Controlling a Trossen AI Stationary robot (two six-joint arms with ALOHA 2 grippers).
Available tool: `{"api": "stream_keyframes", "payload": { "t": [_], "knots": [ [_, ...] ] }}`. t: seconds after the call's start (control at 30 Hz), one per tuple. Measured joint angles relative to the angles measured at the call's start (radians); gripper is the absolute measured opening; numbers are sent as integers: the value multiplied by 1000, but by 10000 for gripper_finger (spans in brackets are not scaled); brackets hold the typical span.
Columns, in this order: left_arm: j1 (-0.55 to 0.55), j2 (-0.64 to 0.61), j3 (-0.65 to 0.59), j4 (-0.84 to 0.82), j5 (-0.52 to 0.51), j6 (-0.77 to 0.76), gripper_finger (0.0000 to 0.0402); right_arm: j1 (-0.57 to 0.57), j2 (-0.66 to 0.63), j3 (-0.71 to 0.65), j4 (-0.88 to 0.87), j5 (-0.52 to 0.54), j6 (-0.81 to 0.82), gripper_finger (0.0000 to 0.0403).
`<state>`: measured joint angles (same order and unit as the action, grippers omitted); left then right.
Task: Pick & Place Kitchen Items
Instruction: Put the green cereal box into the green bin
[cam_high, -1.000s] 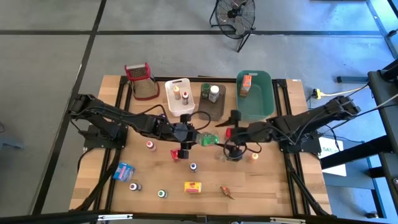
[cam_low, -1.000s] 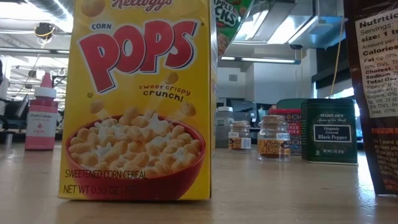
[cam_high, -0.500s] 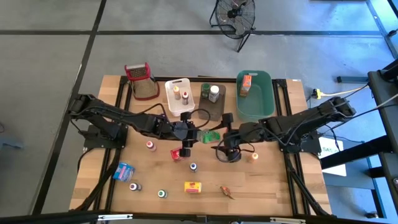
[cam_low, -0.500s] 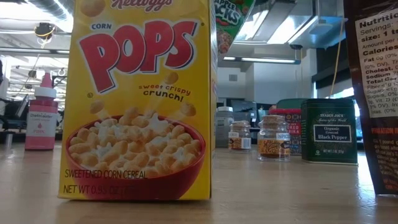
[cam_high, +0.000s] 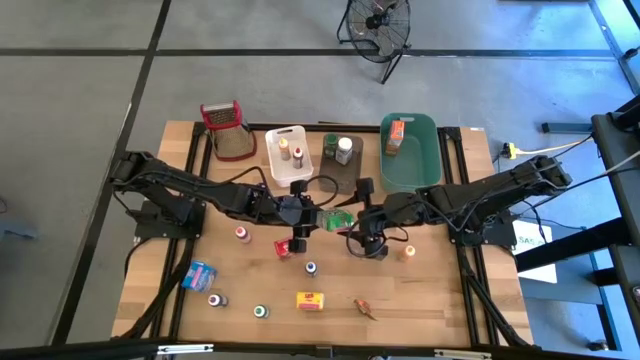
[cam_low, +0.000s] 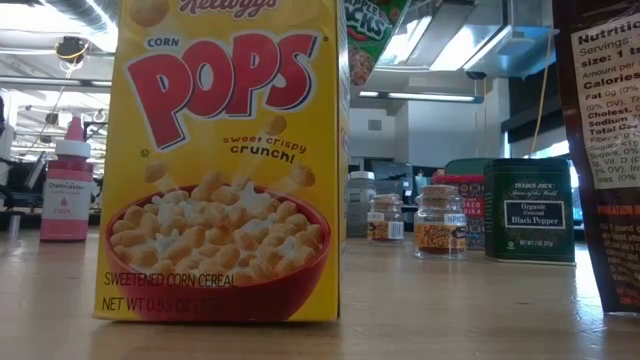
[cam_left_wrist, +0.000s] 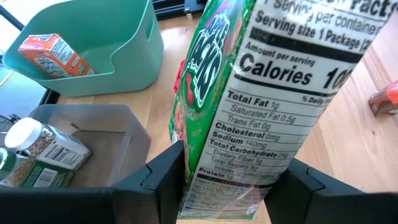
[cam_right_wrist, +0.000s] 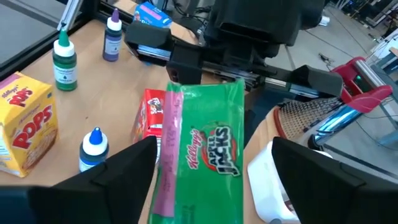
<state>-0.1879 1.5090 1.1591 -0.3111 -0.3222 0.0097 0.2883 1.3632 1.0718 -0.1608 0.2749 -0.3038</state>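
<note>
A robotics lab: a wooden table (cam_high: 250, 290) in a black frame on grey concrete, floor fan (cam_high: 377, 22) behind.

Left end effector (cam_high: 322, 217) clamped on the green Apple Jacks box; right end effector (cam_high: 352, 231) apparently spread wide, facing it.

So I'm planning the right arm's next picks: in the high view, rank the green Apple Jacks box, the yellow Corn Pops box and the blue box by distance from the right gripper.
1. Green Apple Jacks box, beside the right gripper, held by the left gripper.
2. Yellow Corn Pops box, near the front edge.
3. Blue box, far left.
</note>
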Motion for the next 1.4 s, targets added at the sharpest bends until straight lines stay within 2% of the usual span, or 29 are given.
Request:
{"api": "stream_keyframes", "payload": {
  "t": [0.5,0.67,1.2,1.4],
  "knots": [
    [1,1,0,2,-5,-9,173,-14,9,0,-2,-4,5,249],
    [1,1,0,5,-20,-8,173,-38,26,0,1,-49,5,231],
    [1,1,0,3,-34,-11,174,-45,37,0,0,-47,1,168],
    [0,1,0,6,-70,-7,194,-45,37,0,3,-44,0,158]
  ]
}}
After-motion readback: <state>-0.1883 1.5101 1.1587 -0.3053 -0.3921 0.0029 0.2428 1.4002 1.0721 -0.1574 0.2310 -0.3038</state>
